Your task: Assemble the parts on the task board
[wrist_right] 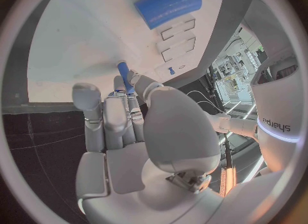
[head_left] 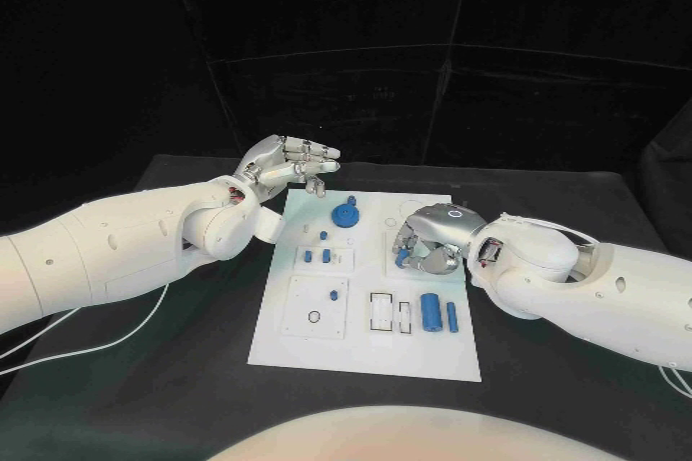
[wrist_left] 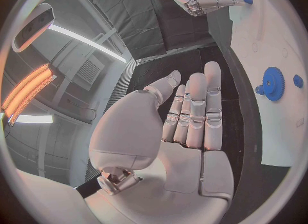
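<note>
Spanning the table's middle, the task board (head_left: 289, 346) keeps its parts within reach. Left hand (head_left: 287, 163) hovers off its far corner, fingers apart and empty, while right hand (head_left: 430, 243) pinches a blue peg (wrist_right: 125, 76) above it, probably for insertion.

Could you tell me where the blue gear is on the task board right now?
In the head view the blue gear stands on the far part of the task board, left of its middle, between the left hand and the right hand.
</note>
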